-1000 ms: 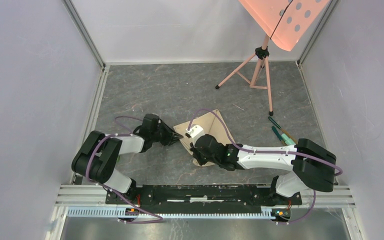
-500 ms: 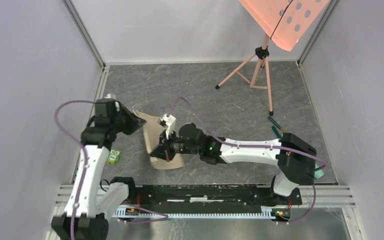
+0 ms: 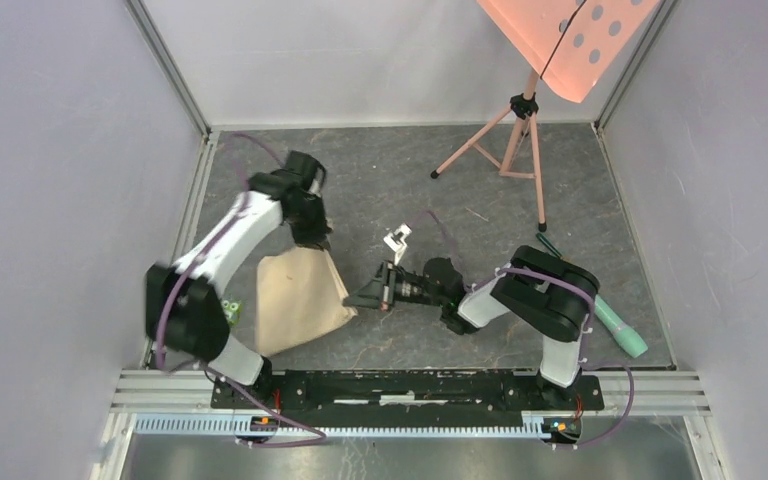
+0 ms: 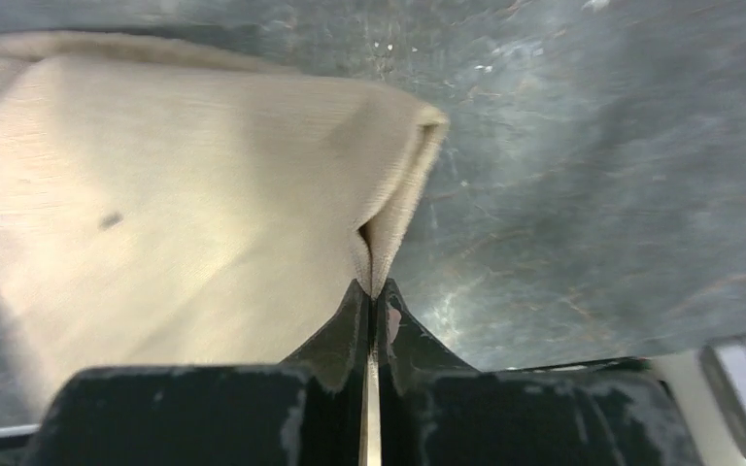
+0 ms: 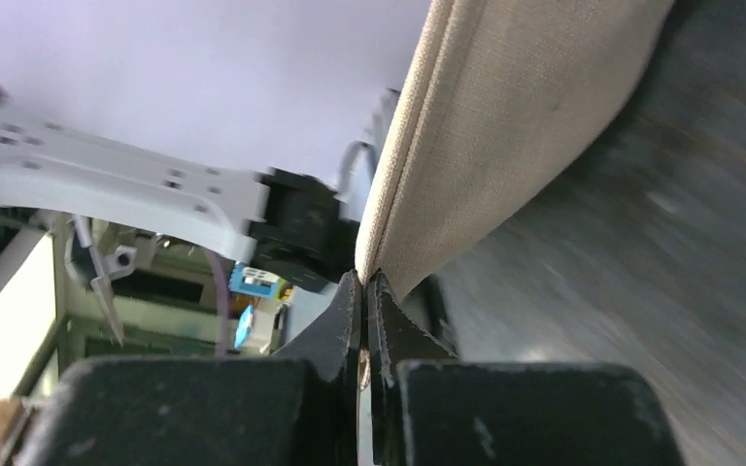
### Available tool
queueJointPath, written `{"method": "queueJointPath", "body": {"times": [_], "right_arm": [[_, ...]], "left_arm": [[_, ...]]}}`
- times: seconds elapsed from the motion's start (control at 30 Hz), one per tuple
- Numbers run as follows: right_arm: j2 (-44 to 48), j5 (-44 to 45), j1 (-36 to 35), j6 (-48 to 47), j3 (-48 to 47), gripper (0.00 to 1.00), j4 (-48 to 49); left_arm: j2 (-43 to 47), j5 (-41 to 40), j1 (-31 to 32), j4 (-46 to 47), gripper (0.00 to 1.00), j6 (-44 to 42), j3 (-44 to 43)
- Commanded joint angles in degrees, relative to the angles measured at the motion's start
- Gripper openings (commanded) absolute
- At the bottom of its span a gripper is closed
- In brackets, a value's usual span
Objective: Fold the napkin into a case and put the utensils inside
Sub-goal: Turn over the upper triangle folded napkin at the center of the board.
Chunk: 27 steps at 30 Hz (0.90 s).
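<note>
A: Nearest us runs the aluminium rail [image 3: 410,385], ribbed and silver, with both arm bases bolted to it. What do we make of the cloth just beyond?

B: The napkin [image 3: 295,295] is held up above the left half of the table [image 3: 410,180]. It is a soft beige weave, folded into a lopsided four-sided shape and doubled at the edges. We see the right gripper [image 5: 362,282] pinched tight on its right-hand corner (the stitched hem runs straight up from the black fingertips).

A: And the left gripper [image 4: 371,291]?

B: Closed as well. It clamps the far corner, where the cloth doubles over into a rounded lip. The table under it is dark grey with pale, marble-like veins.

A: What do we lose sight of?

B: The small green frog toy [image 3: 230,311] is partly covered by the left arm, near the napkin's left edge. The mint-green cylinder [image 3: 622,330], well apart on the right, has its upper end tucked behind the right arm. Behind the cloth in the right wrist view the table is blurred.

A: Farthest off?

B: A pink tripod [image 3: 513,140] on slim legs. Above it is a salmon panel [image 3: 560,40] punched with round holes and cut off by the top edge.
</note>
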<state>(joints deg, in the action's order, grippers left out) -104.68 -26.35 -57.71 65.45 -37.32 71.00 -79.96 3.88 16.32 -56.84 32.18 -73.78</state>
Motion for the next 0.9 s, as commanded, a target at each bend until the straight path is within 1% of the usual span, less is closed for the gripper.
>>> {"method": "queueJointPath", "body": {"times": [0.0,0.03,0.13,0.23,0.27,0.37,0.43,0.53,0.6,0.63,0.67,0.73,0.83,0.87], "right_arm": [[-3.75,-15.58,2.74,4.87,11.15,0.0,14.87],[-4.09,-16.06,4.07,3.37,13.23,0.01,14.55],[-2.74,-16.78,7.88,-2.61,17.52,0.01,8.15],[0.47,-16.71,10.75,-9.31,19.92,0.01,-1.67],[1.74,-15.9,11.61,-11.87,20.57,0.04,-5.5],[5.63,-13.89,13.76,-17.27,21.64,0.13,-14.43],[8.11,-12.16,14.6,-21.53,21.06,0.25,-22.28],[12.87,-8.5,15.3,-26.23,20.88,0.42,-31.32],[15.91,-5.87,15.86,-29.97,19.58,0.49,-39.37],[17.58,-4.11,16.03,-31.83,18.98,0.53,-42.64],[19.73,-2.0,16.07,-33.11,18.56,0.59,-45.74],[23.13,1.05,15.98,-35.06,17.51,0.67,-50.25],[25.18,4.93,15.22,-37.17,15.18,0.75,-55.45],[25.14,5.97,14.64,-37.0,14.63,0.76,-55.94]], "left_arm": [[-15.26,-9.05,4.65,19.43,0.02,-2.92,-3.74],[-19.07,-9.44,6.06,20.51,0.02,-2.96,-5.14],[-27.53,-8.78,9.11,20.7,0.02,-3.09,-10.62],[-31.53,-7.93,11.99,21.71,0.03,-3.1,-13.0],[-32.5,-7.16,12.55,21.62,0.05,-3.01,-13.71],[-34.07,-5.87,14.32,21.73,0.14,-3.55,-15.07],[-34.13,-4.66,14.87,21.47,0.25,-3.93,-15.42],[-32.0,-1.18,14.97,20.99,0.44,-5.04,-15.13],[-29.25,0.14,14.99,20.05,0.55,-5.72,-14.47],[-27.83,1.5,15.0,20.09,0.59,-5.85,-13.65],[-25.81,2.73,14.97,19.95,0.62,-6.28,-12.68],[-21.81,4.76,14.98,19.2,0.65,-7.14,-10.62],[-13.85,4.73,14.94,18.75,0.68,-8.01,-5.0],[-11.18,4.43,14.61,18.64,0.69,-7.94,-3.01]]}}
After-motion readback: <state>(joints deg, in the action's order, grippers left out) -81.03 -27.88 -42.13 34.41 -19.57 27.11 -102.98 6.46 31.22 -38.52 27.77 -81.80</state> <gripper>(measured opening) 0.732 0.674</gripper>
